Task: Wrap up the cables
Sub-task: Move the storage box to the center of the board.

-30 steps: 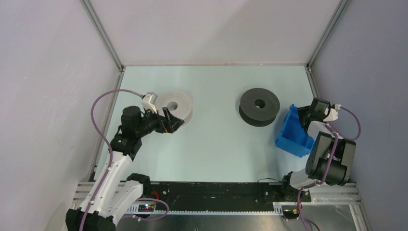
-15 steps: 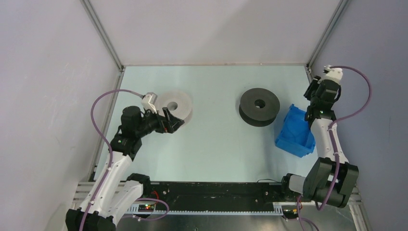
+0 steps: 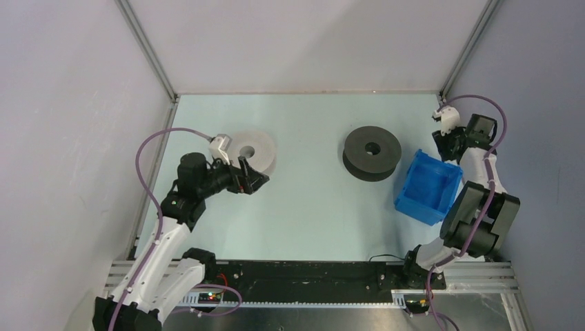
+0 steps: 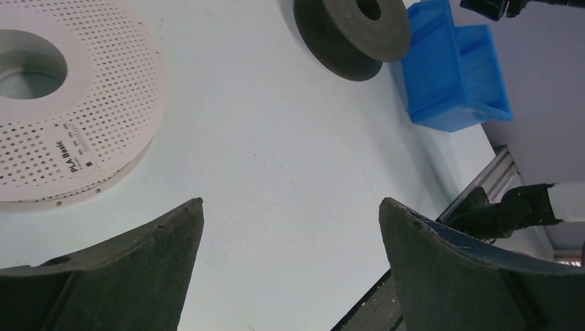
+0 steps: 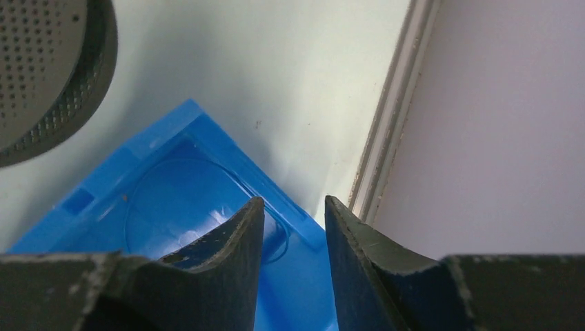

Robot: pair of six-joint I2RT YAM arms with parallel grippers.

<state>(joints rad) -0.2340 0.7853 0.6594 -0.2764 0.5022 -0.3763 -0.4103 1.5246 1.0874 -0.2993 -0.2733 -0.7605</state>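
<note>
A very thin blue cable (image 5: 283, 241) lies looped inside the blue bin (image 5: 148, 141), seen in the right wrist view. My right gripper (image 5: 293, 203) hangs over the bin's far corner by the back right wall, jaws a little apart with nothing between them. From above, that gripper (image 3: 443, 146) is just beyond the bin (image 3: 405, 200). My left gripper (image 3: 256, 176) stands wide open and empty in front of the white spool (image 3: 252, 150). Only bare table shows between its fingers (image 4: 290, 203).
A dark grey spool (image 3: 372, 153) lies flat at mid-table, left of the bin. The white perforated spool (image 4: 62, 103) lies flat at the left. The metal frame rail (image 5: 386, 138) and the side wall run close to the right gripper.
The right arm rose from the bin to the back right corner, then turned and folded back over the bin's far edge. The bin now shows its whole open top. The left gripper edged right.
</note>
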